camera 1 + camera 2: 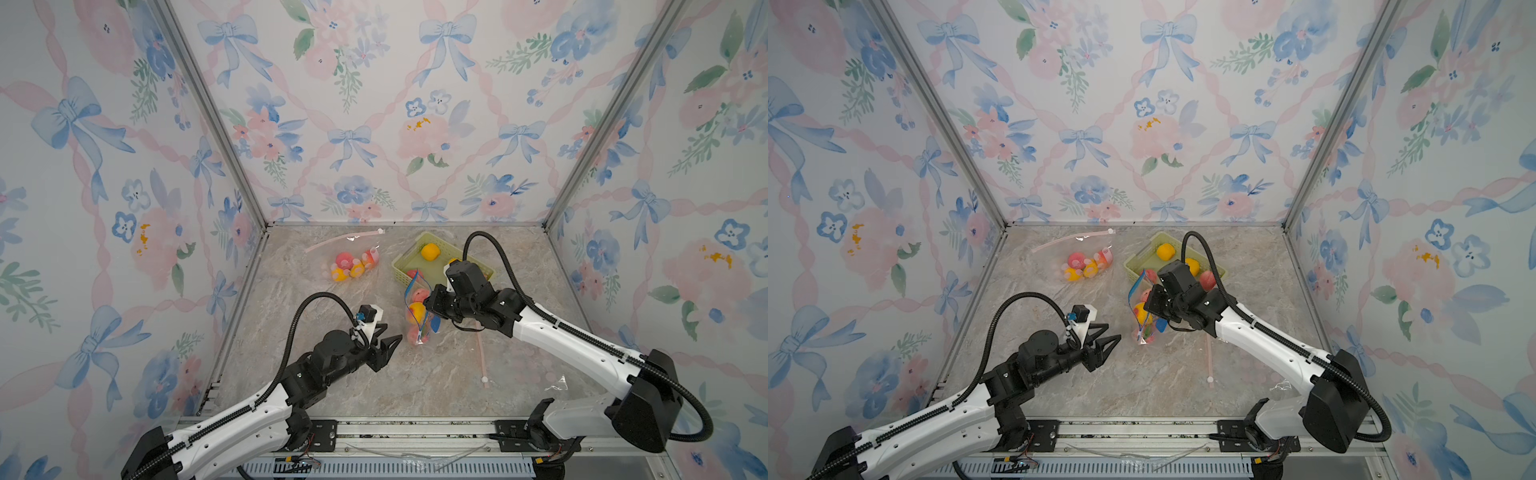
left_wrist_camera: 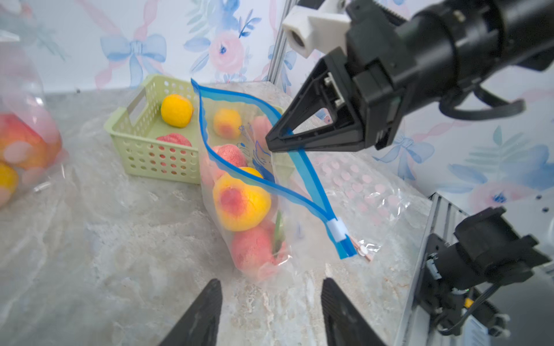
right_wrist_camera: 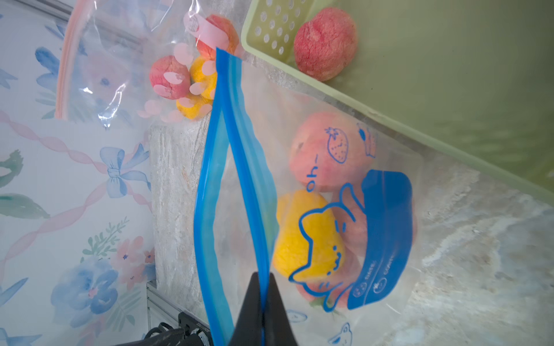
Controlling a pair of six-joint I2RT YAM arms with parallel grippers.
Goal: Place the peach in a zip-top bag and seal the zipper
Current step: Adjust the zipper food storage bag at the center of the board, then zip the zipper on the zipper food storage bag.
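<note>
The zip-top bag (image 2: pixel 287 191) with a blue zipper stands in mid-table, seen in both top views (image 1: pixel 417 328) (image 1: pixel 1146 332). It holds several peaches; a yellow-red peach (image 2: pixel 239 203) lies near its mouth. The two zipper lips (image 3: pixel 207 191) gape apart, and the white slider (image 2: pixel 338 229) sits at one end. My right gripper (image 3: pixel 263 277) is shut on one blue lip, as the left wrist view also shows (image 2: pixel 269 140). My left gripper (image 2: pixel 272 281) (image 1: pixel 394 331) hangs open just short of the bag's bottom, with nothing between its fingers.
A green basket (image 1: pixel 405 259) (image 2: pixel 135 140) with loose peaches stands right behind the bag. A second clear bag with a pink zipper (image 1: pixel 353 264) holds fruit at the back left. Another pink-zippered bag (image 1: pixel 482 357) lies flat under the right arm. A metal rail (image 1: pixel 415 432) runs along the front edge.
</note>
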